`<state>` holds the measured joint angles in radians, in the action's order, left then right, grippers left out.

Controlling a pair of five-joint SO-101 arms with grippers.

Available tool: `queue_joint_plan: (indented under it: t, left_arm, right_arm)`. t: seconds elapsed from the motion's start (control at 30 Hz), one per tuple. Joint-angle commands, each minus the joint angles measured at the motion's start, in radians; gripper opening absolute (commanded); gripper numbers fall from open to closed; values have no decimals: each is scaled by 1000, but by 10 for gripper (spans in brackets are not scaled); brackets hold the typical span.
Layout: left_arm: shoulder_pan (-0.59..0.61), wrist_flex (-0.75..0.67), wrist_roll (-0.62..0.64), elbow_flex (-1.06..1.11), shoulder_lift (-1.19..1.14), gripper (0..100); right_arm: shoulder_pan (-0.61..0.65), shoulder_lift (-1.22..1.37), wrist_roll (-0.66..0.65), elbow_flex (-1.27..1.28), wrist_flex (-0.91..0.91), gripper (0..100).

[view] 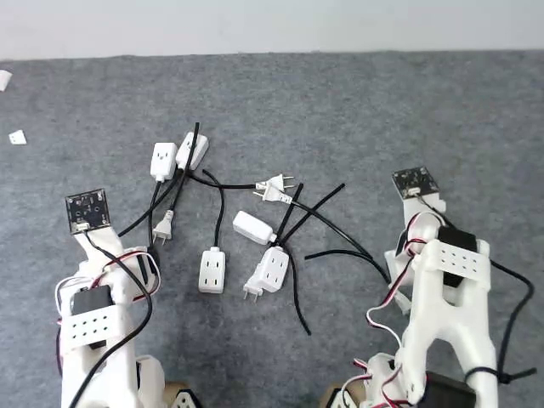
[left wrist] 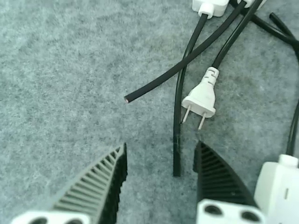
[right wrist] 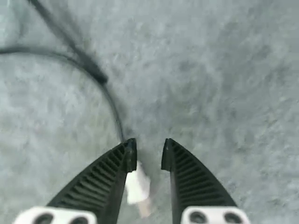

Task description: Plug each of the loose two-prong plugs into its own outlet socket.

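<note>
Table (view: 340,102), centre: sockets (view: 212,269) and black cords (view: 219,200) are lying tangled, crowding the plugs.

L gripper (left wrist: 159,168), front-left corner: fingers are standing wide apart, gripping nothing. A cord end (left wrist: 176,158) is lying between them, w/ a two-prong plug (left wrist: 201,98) just beyond.

R gripper (right wrist: 148,156), front-right: fingers are narrowly parted, released. A small white plug (right wrist: 138,186) is lying beside one finger. In high view the arm is covering that spot.

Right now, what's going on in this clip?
Two arms sit at a grey table strewn with white sockets on black cords. The left gripper is open, low over a cord, with a loose two-prong plug just ahead of it. The right gripper is open too, above a small white piece I can't identify. Neither holds anything.
</note>
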<state>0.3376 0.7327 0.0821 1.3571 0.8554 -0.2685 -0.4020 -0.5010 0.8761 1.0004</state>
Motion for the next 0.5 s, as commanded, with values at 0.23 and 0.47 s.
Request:
queue_joint_plan:
  t: [0.23, 0.47]
  left_arm:
    - [-5, -48, 0, -13, 17, 218]
    - [-5, -48, 0, -13, 17, 218]
  right_arm:
    - [51, -127, -31, 15, 145, 8]
    - [73, -220, -123, 138, 143, 10]
